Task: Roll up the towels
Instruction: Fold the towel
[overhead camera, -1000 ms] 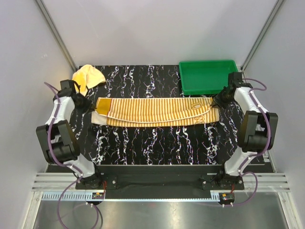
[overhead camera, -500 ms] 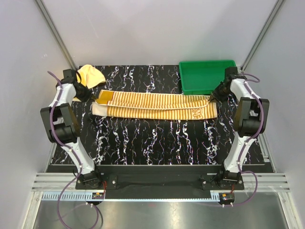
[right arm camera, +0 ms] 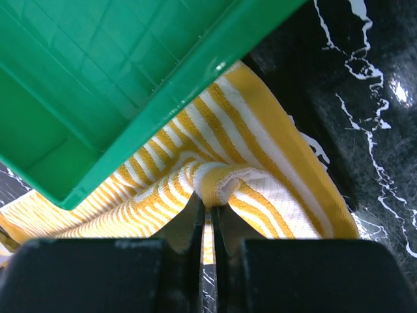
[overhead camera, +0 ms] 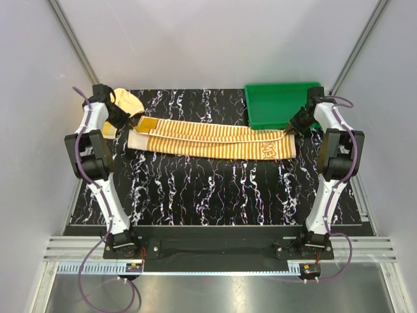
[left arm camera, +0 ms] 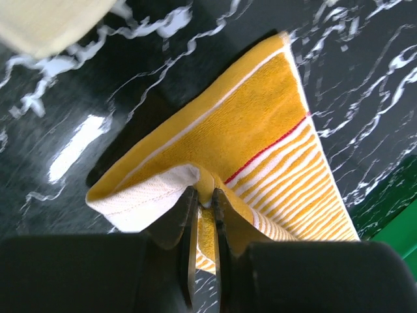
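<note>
Two grippers each pinch one end of the same cloth. The left gripper [left arm camera: 203, 195] has its jaws pressed nearly together on a folded corner of the striped towel [overhead camera: 215, 137], at the plain orange band edged by a thin red line. The cloth bunches up between the tips and fans out ahead of them over the black marbled table [overhead camera: 215, 189]. Just beyond this gripper lies the yellow towel [overhead camera: 126, 102], crumpled and close beside the striped one. The right gripper [right arm camera: 208, 205] likewise nips a raised fold at the lettered end, its jaws almost touching. Directly ahead of it sits the green tray [right arm camera: 98, 78], whose near rim crosses in front of the cloth in the wrist view. Between the two grippers the striped towel stretches out long, folded lengthwise and lying slightly slanted.
</note>
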{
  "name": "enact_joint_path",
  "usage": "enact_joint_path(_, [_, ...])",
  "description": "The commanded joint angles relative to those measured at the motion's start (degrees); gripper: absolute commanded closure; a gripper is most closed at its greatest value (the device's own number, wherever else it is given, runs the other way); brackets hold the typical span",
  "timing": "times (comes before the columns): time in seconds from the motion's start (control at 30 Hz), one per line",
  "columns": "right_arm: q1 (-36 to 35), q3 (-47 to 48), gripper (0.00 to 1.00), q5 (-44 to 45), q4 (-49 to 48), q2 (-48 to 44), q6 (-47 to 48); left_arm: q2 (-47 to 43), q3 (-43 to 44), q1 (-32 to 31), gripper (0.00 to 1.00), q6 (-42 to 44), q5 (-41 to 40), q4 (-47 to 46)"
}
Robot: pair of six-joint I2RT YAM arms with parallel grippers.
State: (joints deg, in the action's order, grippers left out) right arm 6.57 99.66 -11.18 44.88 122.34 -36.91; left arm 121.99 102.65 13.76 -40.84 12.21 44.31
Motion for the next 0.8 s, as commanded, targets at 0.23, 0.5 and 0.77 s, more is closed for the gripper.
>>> enact_joint_path(0.23, [3.3, -3.7, 0.96, -0.8, -1.6, -2.7, 0.5, 4.6, 15.5, -2.2, 1.0, 0.6, -1.0, 3.8])
enact_joint_path(0.5, [4.4, -3.8, 0.94, -3.3, -2.3, -1.8, 0.9, 11.1, 27.0, -3.1, 1.0, -0.6, 0.4, 6.4])
enact_joint_path(0.77, [4.6, 1.3, 0.83, -3.9, -0.8, 2.4, 0.5, 19.1, 32.6, -3.7, 1.0, -3.3, 1.6, 4.7])
